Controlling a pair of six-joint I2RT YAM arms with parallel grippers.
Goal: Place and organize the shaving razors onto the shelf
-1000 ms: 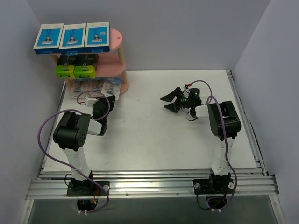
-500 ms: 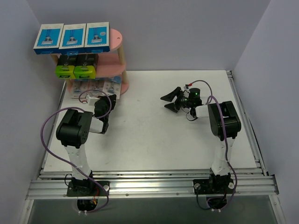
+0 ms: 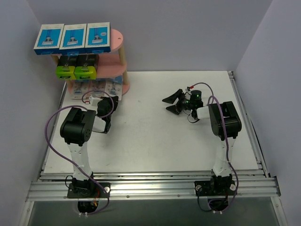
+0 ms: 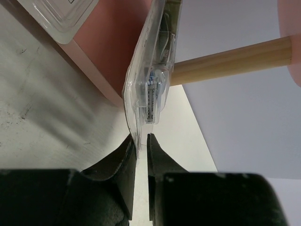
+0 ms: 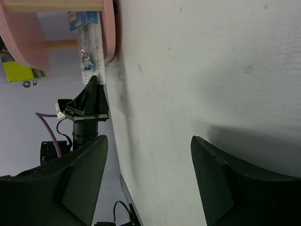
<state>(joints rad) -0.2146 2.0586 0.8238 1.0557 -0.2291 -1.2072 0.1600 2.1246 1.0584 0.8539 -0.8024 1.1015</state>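
Nearly shelved: blue-and-white boxes point(image 3: 73, 37) atop the pink shelf point(image 3: 117, 41), black boxes point(image 3: 76, 66) mid-tier, blister packs point(image 3: 94, 88) below, seemingly last clear pack point(image 4: 150, 80) pinched by the left pincer point(image 4: 141, 141) at the bottom board's edge, right pincer point(image 3: 171, 102) wide and empty over the surface point(image 3: 155, 141).

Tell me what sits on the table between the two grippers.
Nothing: the top view shows only bare white table between the left gripper and the right gripper.
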